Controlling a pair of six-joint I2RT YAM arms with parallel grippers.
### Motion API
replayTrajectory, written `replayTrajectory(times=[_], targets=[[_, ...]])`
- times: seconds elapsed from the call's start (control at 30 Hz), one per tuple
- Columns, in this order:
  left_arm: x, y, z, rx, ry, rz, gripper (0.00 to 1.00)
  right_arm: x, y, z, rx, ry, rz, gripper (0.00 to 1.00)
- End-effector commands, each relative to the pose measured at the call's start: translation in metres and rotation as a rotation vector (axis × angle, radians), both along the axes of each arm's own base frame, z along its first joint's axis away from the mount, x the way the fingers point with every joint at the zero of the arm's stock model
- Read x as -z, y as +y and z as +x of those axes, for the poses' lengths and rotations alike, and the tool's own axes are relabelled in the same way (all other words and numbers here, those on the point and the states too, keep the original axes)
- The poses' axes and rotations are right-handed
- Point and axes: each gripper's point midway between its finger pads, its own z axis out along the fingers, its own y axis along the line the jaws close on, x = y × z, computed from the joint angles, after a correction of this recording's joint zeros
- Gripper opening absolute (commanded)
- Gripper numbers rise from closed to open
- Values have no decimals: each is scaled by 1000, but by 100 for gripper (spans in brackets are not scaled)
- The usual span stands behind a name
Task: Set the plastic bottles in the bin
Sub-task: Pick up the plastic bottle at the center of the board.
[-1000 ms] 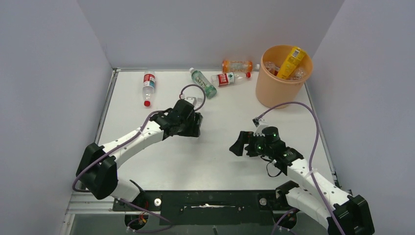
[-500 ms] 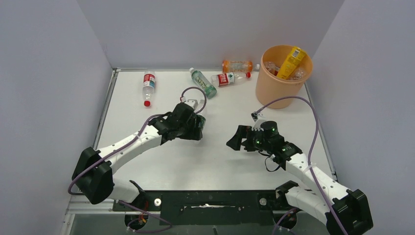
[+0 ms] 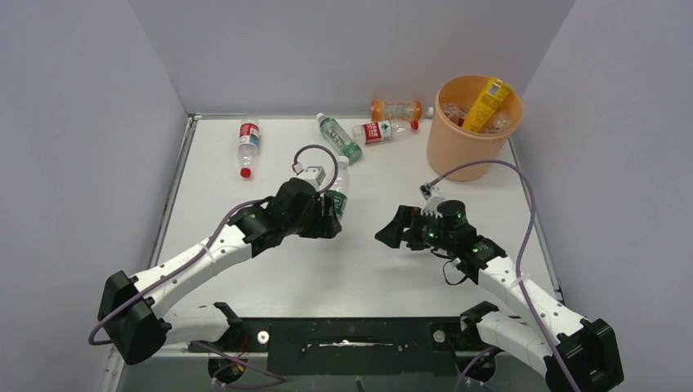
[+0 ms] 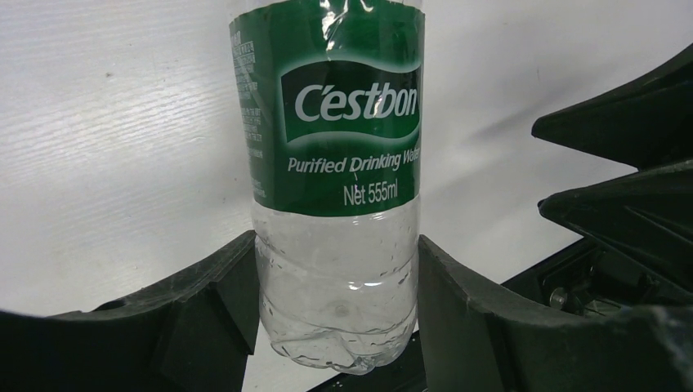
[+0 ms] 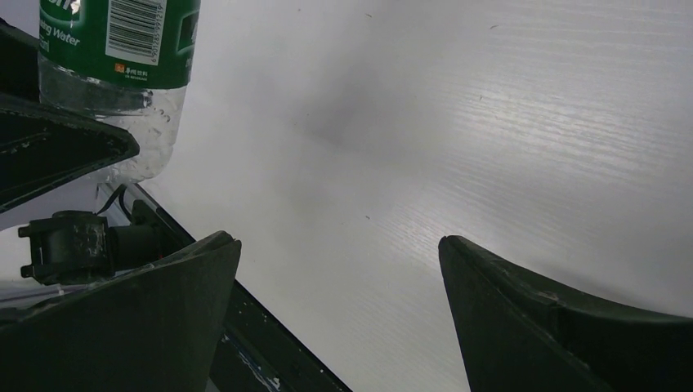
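My left gripper (image 3: 325,214) is shut on a clear bottle with a green label (image 3: 340,184). In the left wrist view both fingers press the bottle's clear lower part (image 4: 337,282), and the labelled part points away from the gripper (image 4: 337,273). My right gripper (image 3: 392,233) is open and empty, a short way to the right of it. The right wrist view (image 5: 339,273) shows only table between its fingers, with the held bottle (image 5: 122,57) at top left. The peach-orange bin (image 3: 458,151) stands at the far right and holds a yellow bottle (image 3: 488,102) and clear ones.
Several bottles lie along the far edge: a red-labelled one (image 3: 248,147) at the left, a green-labelled one (image 3: 339,137), another red-labelled one (image 3: 382,131) and an orange one (image 3: 398,109) beside the bin. Grey walls close in the table on three sides.
The left arm has swung so the held green-labelled bottle now shows beyond its gripper. The right gripper has moved left and a little farther, toward the left gripper.
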Motion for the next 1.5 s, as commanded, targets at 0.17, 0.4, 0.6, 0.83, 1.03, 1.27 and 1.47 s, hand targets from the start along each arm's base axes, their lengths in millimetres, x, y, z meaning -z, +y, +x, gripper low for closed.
replayTrajectory(times=[0.17, 0.4, 0.6, 0.83, 1.03, 1.27, 1.47], targets=[[-18, -16, -8, 20, -37, -76, 47, -34, 14, 16, 14, -83, 125, 98], [-18, -32, -13, 91, -47, -121, 47, -64, 22, 31, 24, -132, 229, 98], [-23, -47, -23, 167, -63, -161, 47, -89, 21, 53, 20, -167, 367, 98], [-27, -69, -33, 248, -85, -203, 47, -97, 26, 68, -19, -155, 451, 98], [-21, -83, -37, 289, -78, -195, 47, -109, 34, 69, -64, -162, 522, 98], [-20, -93, -41, 313, -83, -194, 47, -98, 40, 66, -83, -124, 525, 98], [-24, -101, -42, 332, -95, -200, 47, -81, 44, 55, -94, -84, 505, 99]])
